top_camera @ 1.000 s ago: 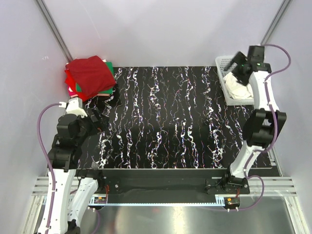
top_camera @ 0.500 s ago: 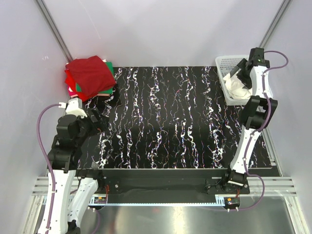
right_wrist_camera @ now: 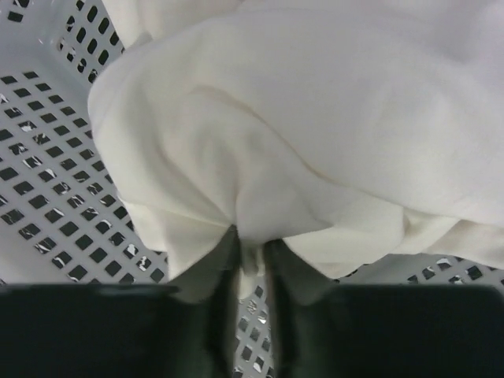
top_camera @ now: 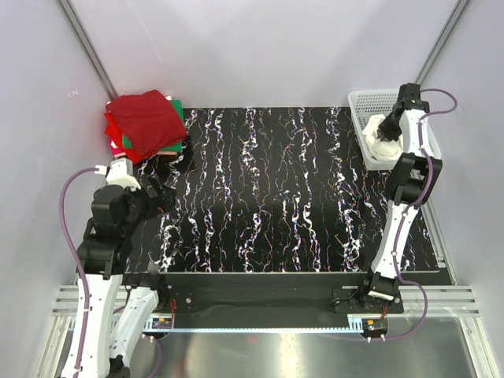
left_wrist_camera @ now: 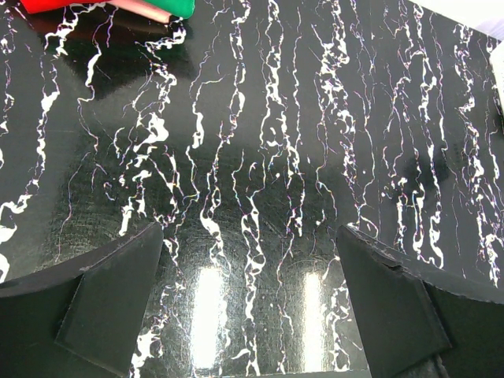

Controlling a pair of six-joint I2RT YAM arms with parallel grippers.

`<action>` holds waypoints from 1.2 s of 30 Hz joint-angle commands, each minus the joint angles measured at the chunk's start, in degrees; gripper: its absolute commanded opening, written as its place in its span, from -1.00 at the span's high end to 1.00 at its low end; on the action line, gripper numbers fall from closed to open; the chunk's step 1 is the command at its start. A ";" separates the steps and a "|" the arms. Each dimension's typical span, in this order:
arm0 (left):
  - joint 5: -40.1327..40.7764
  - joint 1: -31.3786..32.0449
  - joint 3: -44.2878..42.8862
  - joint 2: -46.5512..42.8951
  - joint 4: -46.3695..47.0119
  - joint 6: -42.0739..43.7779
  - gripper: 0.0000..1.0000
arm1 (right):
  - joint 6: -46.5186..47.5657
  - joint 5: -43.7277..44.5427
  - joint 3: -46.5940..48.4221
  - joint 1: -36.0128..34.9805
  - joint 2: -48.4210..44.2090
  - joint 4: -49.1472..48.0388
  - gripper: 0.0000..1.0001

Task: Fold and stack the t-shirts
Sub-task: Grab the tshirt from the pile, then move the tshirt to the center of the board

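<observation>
A crumpled white t-shirt lies in the white mesh basket at the back right. My right gripper reaches down into the basket. In the right wrist view it is shut on a pinched fold of the white t-shirt. Folded t-shirts are stacked at the back left, with a dark red one on top and bright red and green edges showing below. My left gripper hovers near that stack. It stands open over the bare mat with nothing between its fingers.
A black mat with white marbling covers the table. The basket wall surrounds the white cloth on the left and below. White enclosure walls stand close behind the stack and the basket.
My right arm has dropped from above the basket down into it, and its jaws have closed on the white t-shirt. The left arm has not moved.
</observation>
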State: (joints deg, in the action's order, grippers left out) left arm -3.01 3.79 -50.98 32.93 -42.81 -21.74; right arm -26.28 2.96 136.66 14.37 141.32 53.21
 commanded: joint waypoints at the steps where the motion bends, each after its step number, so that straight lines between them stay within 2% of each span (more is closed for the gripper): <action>1: 0.10 0.25 -0.26 -0.50 2.38 -0.24 -0.97 | -0.17 -0.06 2.39 0.48 -0.86 -0.04 0.65; 2: 0.10 0.25 -0.17 -0.50 2.46 -0.24 -0.97 | -0.17 -0.41 1.95 0.48 -1.65 -0.12 0.98; 3: 0.10 0.25 -0.17 -0.41 2.47 -0.24 -0.97 | -0.17 -0.93 1.77 0.48 -2.09 0.05 1.00; 7: 0.19 0.25 -0.17 -0.32 2.38 -0.24 -0.97 | -0.96 -4.09 1.59 0.31 -6.65 1.19 1.00; 11: 0.28 0.25 -0.08 -0.23 2.55 -0.24 -0.97 | -1.67 -10.24 -0.25 -1.80 -19.19 -1.17 1.00; 14: 0.63 0.25 -0.08 -0.06 2.55 -0.24 -0.97 | -2.37 -18.67 -0.08 -6.01 -27.55 -4.34 1.00; 16: 0.90 0.25 -0.08 0.21 2.47 -0.24 -0.97 | -3.07 -25.96 1.94 -10.56 -30.82 -5.91 1.00; 18: 0.98 0.25 -0.08 0.47 2.38 -0.24 -0.97 | -5.51 -35.94 3.51 -12.87 -34.52 -8.64 1.00; 19: 1.07 0.25 -0.17 0.82 2.38 -0.24 -0.97 | -6.58 -38.10 3.96 -13.57 -35.49 -10.56 1.00; 21: 1.07 0.25 -0.17 1.17 2.29 -0.24 -0.97 | -8.95 -40.31 4.05 -13.93 -38.56 -11.63 1.00; 25: 1.34 0.25 -0.17 1.79 2.29 -0.24 -0.97 | -5.28 -34.09 -1.82 -13.76 -43.57 -9.55 0.99; 26: 1.34 0.25 -0.17 1.88 2.20 -0.24 -0.97 | -4.66 -31.55 -3.66 -13.23 -44.80 -8.57 0.88; 27: 1.51 0.25 -0.17 1.96 2.20 -0.24 -0.97 | -4.57 -30.48 -9.42 -12.79 -45.68 -8.04 0.68; 28: 1.51 0.25 -0.08 2.14 2.11 -0.24 -0.97 | -4.91 -28.99 -13.48 -12.35 -46.91 -8.12 0.31; 29: 1.51 0.25 -0.17 2.31 2.11 -0.24 -0.97 | -6.22 -26.89 -18.05 -11.74 -49.62 -8.56 -0.36; 30: 1.60 0.25 -0.17 2.49 2.11 -0.24 -0.97 | -7.37 -22.52 -27.58 -9.73 -50.95 -8.74 -0.64; 32: 1.77 0.25 -0.26 2.75 1.94 -0.32 -0.97 | -10.70 -20.20 -36.95 -6.56 -54.28 -10.05 -0.98; 33: 1.86 0.25 -0.26 2.93 2.02 -0.32 -0.97 | -11.41 -21.49 -45.00 -5.16 -54.91 -11.01 -0.99; 34: 1.86 0.25 -0.17 3.11 2.03 -0.32 -0.98 | -11.77 -22.64 -48.21 -2.71 -55.27 -12.33 -0.99; 36: 1.95 0.25 -0.26 3.72 1.85 -0.41 -0.98 | -10.90 -24.32 -53.92 -2.24 -55.62 -12.25 -1.00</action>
State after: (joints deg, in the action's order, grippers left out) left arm -2.52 3.79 -50.98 35.83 -42.83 -22.06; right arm -35.59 -22.65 90.35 10.15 85.41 39.57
